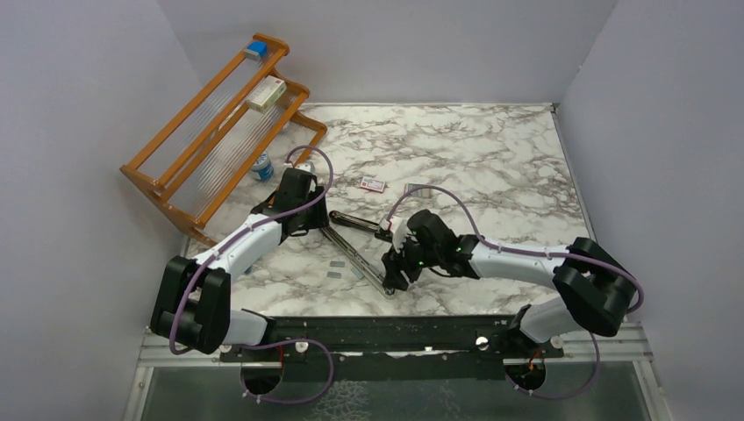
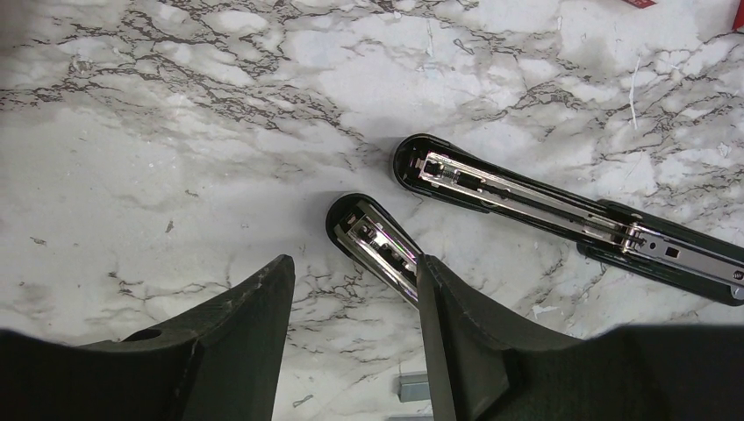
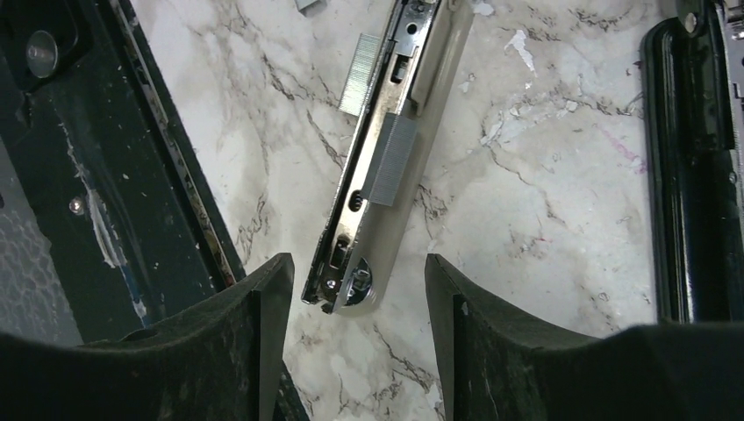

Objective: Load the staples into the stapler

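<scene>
Jaws of left gripper [image 2: 353, 263] and right gripper [image 3: 357, 263] stand apart, empty; the staples [image 3: 391, 160] seem askew on the stapler [image 1: 355, 256] near rail — nudge them square.

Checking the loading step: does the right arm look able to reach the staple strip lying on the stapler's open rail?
Probably yes. The right gripper hangs open just short of the staple strip, which lies exposed on the rail with nothing over it. It sits flat, so pinching could be fiddly.
</scene>
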{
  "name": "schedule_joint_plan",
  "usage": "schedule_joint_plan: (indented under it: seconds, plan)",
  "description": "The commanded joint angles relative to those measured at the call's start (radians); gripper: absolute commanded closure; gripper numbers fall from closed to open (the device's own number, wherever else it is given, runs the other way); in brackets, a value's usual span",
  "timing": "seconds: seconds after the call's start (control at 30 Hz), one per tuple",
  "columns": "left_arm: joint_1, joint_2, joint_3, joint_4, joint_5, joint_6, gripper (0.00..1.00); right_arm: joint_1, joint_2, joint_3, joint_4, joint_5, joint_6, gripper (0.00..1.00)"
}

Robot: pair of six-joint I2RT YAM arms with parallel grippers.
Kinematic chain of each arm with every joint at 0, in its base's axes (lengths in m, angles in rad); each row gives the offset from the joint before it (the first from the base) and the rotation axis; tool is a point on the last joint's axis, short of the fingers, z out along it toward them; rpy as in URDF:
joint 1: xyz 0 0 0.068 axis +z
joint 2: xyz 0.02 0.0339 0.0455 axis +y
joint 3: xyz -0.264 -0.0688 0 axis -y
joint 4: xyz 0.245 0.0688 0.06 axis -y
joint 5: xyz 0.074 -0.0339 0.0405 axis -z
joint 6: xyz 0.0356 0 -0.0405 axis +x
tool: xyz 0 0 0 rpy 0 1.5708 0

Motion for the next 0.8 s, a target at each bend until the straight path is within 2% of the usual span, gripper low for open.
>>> schedule_joint_plan:
  seconds: [0.0,0.13,0.27,0.6,0.77]
  plan:
    - [0.0,-0.016,0.024,-0.016,-0.021,0.025,0.43,0.036,0.004,0.041,0.002,-0.001,0.001,0.39]
    - [-0.001,-0.018,0.026,-0.021,-0.027,0.033,0.43,0.089,0.04,0.068,-0.037,0.163,0.007,0.38]
    - [0.0,-0.025,0.032,-0.033,-0.041,0.045,0.43,0.121,0.065,0.076,-0.063,0.264,0.0,0.38]
    - [-0.001,-0.039,0.033,-0.047,-0.04,0.074,0.43,0.12,0.089,0.108,-0.07,0.364,-0.019,0.58]
    - [0.0,-0.044,0.047,-0.059,-0.026,0.113,0.42,0.117,0.132,0.16,-0.081,0.378,-0.103,0.6]
